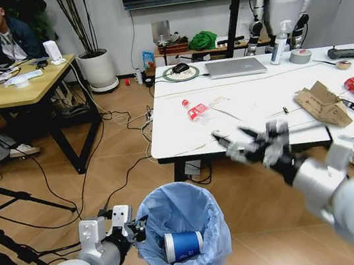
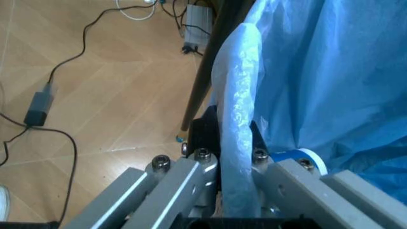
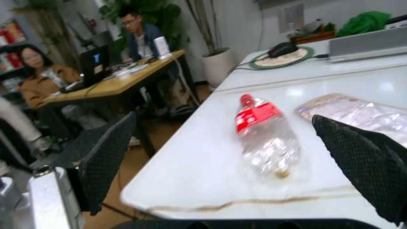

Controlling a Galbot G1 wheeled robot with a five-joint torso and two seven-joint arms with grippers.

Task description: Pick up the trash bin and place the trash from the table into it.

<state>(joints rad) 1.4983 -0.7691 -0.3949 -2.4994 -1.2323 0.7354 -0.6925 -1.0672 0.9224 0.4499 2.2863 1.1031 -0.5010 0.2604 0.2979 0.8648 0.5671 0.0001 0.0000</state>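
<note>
White marble table (image 1: 255, 117) carries the crushed bottle (image 1: 197, 111) near its front edge, light and springy, likely best pinched across its flattened middle, as the right end effector (image 1: 235, 142) hangs spread-open short of it while the left end effector (image 1: 136, 230) clamps the bin (image 1: 182, 208) rim.

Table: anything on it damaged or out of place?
Yes. A crushed bottle lies flat near the table's left edge, and torn cardboard lies crumpled to the right. The right claw, open, hovers by the near edge.
</note>
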